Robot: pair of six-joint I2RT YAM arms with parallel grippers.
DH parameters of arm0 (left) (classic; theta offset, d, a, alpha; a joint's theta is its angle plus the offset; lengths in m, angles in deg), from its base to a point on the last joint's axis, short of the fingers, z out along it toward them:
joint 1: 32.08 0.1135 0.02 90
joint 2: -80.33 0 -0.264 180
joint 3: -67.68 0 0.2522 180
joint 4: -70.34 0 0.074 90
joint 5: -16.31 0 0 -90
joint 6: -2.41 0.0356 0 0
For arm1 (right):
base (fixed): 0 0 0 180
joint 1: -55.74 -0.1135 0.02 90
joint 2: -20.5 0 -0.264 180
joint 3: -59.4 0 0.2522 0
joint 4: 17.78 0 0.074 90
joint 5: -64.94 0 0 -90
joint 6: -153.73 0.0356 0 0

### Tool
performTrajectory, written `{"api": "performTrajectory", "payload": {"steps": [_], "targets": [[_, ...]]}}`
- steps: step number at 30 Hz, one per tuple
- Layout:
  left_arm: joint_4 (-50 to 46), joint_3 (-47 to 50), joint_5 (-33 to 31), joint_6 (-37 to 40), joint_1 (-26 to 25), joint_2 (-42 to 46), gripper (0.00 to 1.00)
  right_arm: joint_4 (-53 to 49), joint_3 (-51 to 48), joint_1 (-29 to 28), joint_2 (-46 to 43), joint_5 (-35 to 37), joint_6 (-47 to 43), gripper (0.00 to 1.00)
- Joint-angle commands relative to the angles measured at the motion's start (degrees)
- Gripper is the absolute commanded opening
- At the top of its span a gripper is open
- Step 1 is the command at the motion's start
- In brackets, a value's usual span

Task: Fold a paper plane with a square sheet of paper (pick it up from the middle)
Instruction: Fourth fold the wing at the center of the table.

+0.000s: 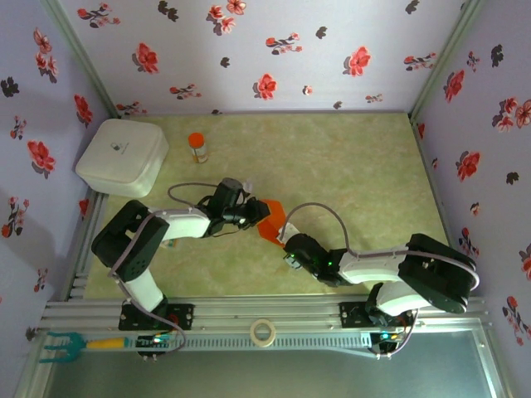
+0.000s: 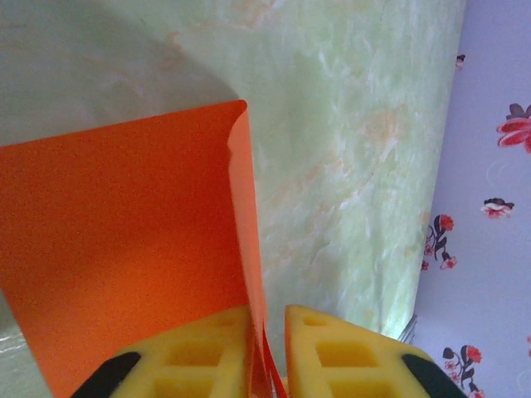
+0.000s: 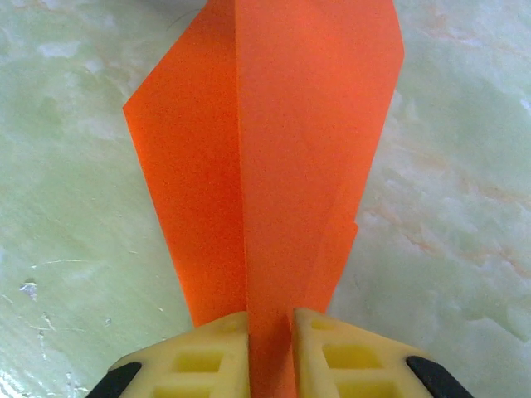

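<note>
Top external view is showing the green table (image 1: pixel 348 166) with both arms meeting near its middle. The left gripper (image 1: pixel 251 217) and right gripper (image 1: pixel 284 240) each have the folded orange paper (image 1: pixel 271 220) from opposite sides, between slightly open jaws. Farther back, a small orange-capped bottle (image 1: pixel 197 148) is standing upright.

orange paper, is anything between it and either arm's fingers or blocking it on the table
Nothing visible is. The orange paper sits between the left fingers and between the right fingers. The orange-capped bottle and the white box stand well apart from it, at the far left.
</note>
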Motion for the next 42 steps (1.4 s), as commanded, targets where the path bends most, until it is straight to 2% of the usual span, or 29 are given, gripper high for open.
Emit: {"api": "performTrajectory", "payload": {"steps": [1, 14, 24, 29, 32, 38, 42], "targets": [[-1.0, -1.36, 0.1, 0.97, 0.48, -0.42, 0.13, 1.09, -0.25, 0.39, -0.76, 0.09, 0.38, 0.21], [-1.43, -1.2, 0.28, 1.01, 0.48, -0.22, 0.11, 2.24, 0.5, 0.84, 0.44, -0.03, 0.46, 0.23], [-1.37, -1.27, 0.38, 1.18, 0.48, -0.22, 0.13, 2.08, 0.58, 0.94, 0.89, -0.08, 0.73, 0.15], [-2.35, -1.28, 0.29, 1.99, 0.53, 0.6, 0.25, 2.0, 0.51, 1.07, 0.72, -0.3, 1.24, 0.09], [-4.38, -1.32, -0.18, 3.38, 0.52, 2.87, 0.37, 2.17, 0.27, 1.45, 0.61, -0.65, 1.82, 0.08], [-16.73, -1.9, -5.76, 9.33, 0.71, 10.78, 0.54, 1.97, 0.26, 2.14, 0.28, -2.31, 3.16, 0.07], [-24.24, -2.18, -10.63, 12.62, 1.02, 15.65, 0.6, 1.66, 0.26, 2.65, 0.45, -3.48, 4.47, 0.07]]}}
